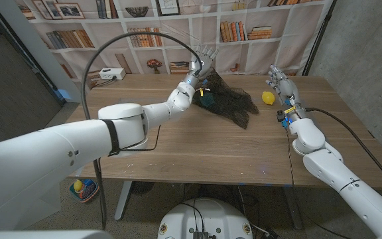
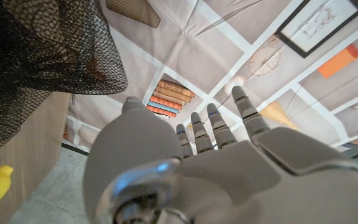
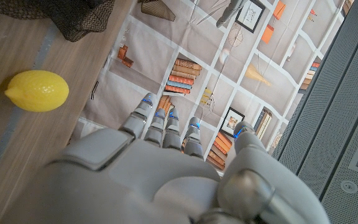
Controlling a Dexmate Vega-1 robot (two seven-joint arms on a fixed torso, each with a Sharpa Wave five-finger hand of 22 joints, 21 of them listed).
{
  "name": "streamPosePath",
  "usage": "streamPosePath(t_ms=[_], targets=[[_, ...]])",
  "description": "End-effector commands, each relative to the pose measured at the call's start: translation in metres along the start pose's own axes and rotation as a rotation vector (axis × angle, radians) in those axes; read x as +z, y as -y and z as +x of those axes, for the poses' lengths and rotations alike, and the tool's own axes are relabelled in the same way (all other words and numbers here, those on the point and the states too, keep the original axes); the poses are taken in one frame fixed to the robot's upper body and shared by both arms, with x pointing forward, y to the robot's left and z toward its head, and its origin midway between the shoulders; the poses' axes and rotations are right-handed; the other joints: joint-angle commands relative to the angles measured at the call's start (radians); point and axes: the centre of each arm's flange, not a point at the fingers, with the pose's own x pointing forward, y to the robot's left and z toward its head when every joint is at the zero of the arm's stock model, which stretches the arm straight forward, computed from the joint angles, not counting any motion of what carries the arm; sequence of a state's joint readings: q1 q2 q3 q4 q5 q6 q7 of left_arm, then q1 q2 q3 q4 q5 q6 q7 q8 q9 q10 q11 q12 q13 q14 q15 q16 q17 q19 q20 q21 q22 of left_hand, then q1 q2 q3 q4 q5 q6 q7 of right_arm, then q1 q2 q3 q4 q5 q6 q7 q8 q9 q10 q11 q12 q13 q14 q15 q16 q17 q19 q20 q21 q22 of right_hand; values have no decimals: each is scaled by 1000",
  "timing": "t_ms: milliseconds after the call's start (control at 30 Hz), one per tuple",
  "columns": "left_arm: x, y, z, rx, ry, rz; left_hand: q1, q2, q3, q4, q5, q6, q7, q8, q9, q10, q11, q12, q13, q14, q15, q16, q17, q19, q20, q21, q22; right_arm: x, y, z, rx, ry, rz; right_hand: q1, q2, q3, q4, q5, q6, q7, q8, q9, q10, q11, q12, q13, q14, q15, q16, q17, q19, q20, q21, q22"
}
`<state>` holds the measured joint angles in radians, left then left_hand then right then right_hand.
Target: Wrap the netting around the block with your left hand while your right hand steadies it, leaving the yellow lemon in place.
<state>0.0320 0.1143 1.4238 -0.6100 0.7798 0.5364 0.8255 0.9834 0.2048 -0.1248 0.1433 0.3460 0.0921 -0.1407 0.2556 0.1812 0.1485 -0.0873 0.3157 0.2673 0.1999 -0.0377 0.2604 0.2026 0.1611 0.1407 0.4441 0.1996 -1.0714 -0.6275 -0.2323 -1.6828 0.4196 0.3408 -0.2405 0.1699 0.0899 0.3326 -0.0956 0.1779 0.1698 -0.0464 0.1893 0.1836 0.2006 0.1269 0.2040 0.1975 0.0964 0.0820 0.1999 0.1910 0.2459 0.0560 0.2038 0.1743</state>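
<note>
Beside your spread left hand (image 1: 201, 66): black mesh netting (image 1: 231, 101). Your right hand (image 1: 278, 78), fingers apart, near yellow lemon (image 1: 268, 97); bare wooden table (image 1: 197, 146) nearer you.

Your arms: glossy white rounded shells — black band on the left arm (image 1: 114, 136).
Your hands: grey, blue-marked fingers (image 3: 146, 99).
Cables: black.

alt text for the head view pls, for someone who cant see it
A robot's left hand hovers with fingers spread over black netting draped on a wooden table. Its right hand waits beside a yellow lemon, with a bookshelf backdrop behind.
</note>
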Motion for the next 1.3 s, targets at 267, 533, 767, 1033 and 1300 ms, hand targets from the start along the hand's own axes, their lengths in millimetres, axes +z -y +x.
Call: streamPosePath(t_ms=[267, 533, 767, 1033, 1300], targets=[[-35, -89, -22, 214, -188, -415, -30, 6, 86, 25, -41, 39, 13, -7, 3, 51, 31, 6, -16, 42, 15, 13, 10, 22, 12, 15, 8, 0, -10, 13, 30, -9, -6, 8, -4, 3, -8, 3, 10, 7, 5, 3, 6, 0, 0, 1, 3, 4, -4, 0, 9, 5, 1, 5], [-67, -92, -44, 75, -249, -750, -95, -5, 101, 40, -65, 39, 14, -23, 3, 51, 48, -4, -25, 44, 51, 8, 10, 3, 35, 10, 11, -6, -13, 22, 49, -33, 5, 7, -3, 3, -8, 3, 11, 8, 6, 3, 5, -1, -1, 2, 1, 4, -4, 1, 8, 5, 0, 5], [-88, -90, -62, -30, -303, -948, -164, -9, 114, 38, -90, 30, 22, -42, 3, 40, 73, -19, -34, 33, 78, -2, 11, -45, 52, -6, 13, -10, -16, 27, 65, -48, 17, 6, -2, 4, -7, 3, 10, 6, 5, 3, 2, 0, -2, 2, 1, 3, -4, 1, 8, 5, 1, 5], [-112, -75, -83, -194, -314, -1233, -222, -7, 126, 39, -110, 18, 31, -56, 3, 25, 99, -33, -40, 17, 107, -14, 12, -78, 65, -17, 16, -12, -18, 33, 82, -54, -4, 1, -4, 1, -5, 2, 13, 6, 6, 3, -2, -1, -3, 2, 0, 0, -4, 3, 13, -3, 2, 5], [-128, -56, -104, -306, -312, -1476, -338, -7, 142, 45, -144, -16, 42, -70, 5, -5, 134, -55, -45, -24, 153, -32, 17, -137, 72, -37, 21, -11, -20, 37, 87, -52, -27, -7, -9, -4, -2, 2, 19, 3, 8, 3, -5, -1, -4, 2, 1, -1, -2, 5, 14, -4, 2, 5]])
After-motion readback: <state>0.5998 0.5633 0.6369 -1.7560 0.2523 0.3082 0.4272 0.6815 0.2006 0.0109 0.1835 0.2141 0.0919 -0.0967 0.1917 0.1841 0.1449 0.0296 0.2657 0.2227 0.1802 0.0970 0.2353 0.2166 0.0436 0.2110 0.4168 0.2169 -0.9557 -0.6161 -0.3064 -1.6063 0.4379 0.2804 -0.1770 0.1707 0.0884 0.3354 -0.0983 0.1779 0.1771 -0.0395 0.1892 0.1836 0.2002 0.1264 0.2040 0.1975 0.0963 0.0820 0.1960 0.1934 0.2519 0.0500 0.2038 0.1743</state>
